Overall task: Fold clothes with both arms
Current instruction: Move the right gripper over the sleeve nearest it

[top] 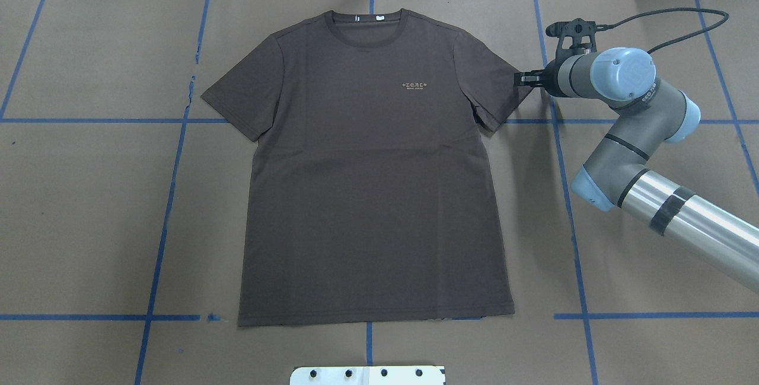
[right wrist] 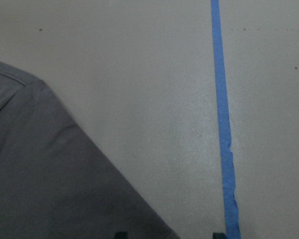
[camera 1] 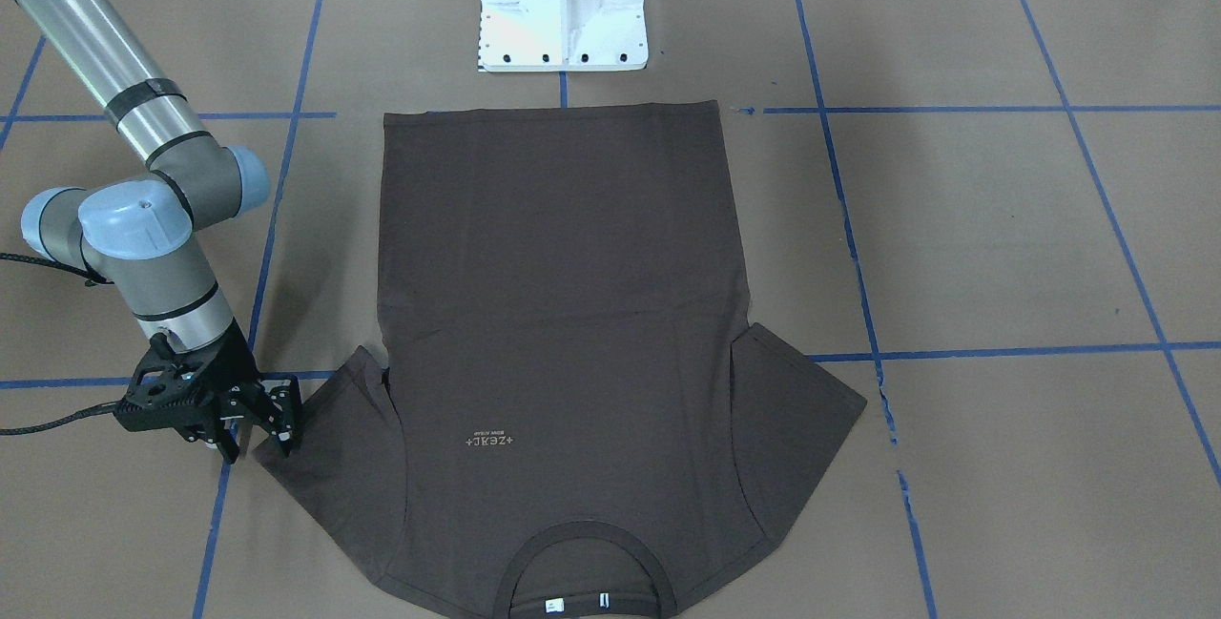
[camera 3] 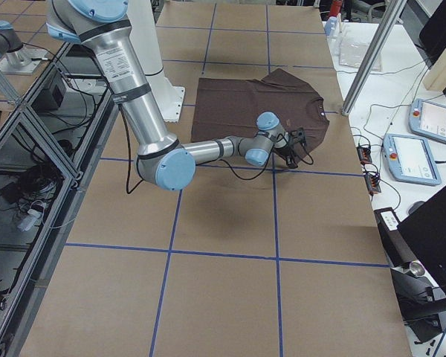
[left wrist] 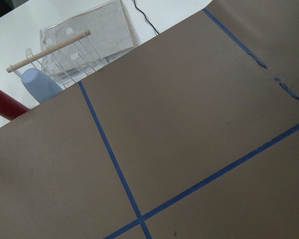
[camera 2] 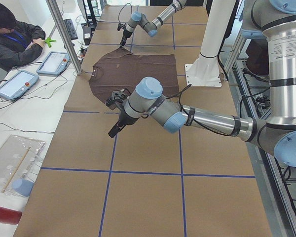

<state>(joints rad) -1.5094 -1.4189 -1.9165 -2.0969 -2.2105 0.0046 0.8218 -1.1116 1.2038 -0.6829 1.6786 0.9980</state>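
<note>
A dark brown short-sleeved cotton T-shirt lies flat, lettering up, in the middle of the brown paper-covered desk, its hem nearest the white pedestal base. The silver-grey right arm has its jaws parted, low at one sleeve's edge. The left arm hangs over bare paper well apart from the shirt; I cannot tell whether its jaws are parted.

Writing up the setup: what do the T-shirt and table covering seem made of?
T-shirt: matte dark brown knit, probably cotton; it lies limp with soft creases. Table covering: matte brown paper, it seems; a sheet edge shows against the white tabletop.
</note>
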